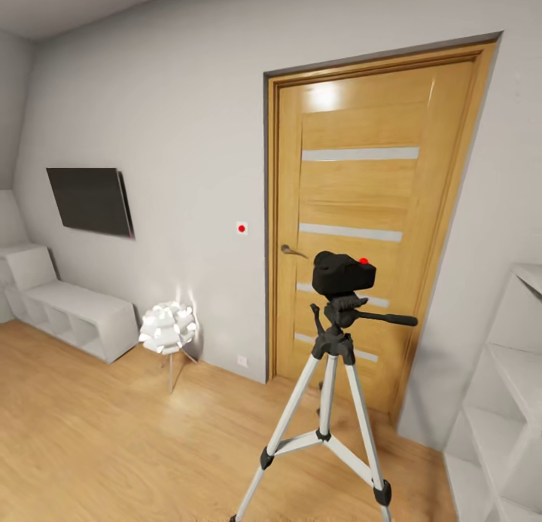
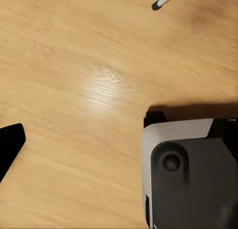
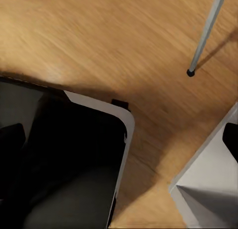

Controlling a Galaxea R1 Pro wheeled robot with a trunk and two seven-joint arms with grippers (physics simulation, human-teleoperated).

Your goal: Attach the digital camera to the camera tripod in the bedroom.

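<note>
A black digital camera (image 1: 343, 273) sits atop the camera tripod (image 1: 328, 401) by an oak door (image 1: 369, 228). It looks rigid, top-heavy — best held by its body. Neither claw's state can be told.

A small black digital camera (image 1: 343, 273) with a red button on top is seated upright on the black head of the silver-legged camera tripod (image 1: 329, 401), which is stood on the bedroom's wood floor before the oak door.
</note>
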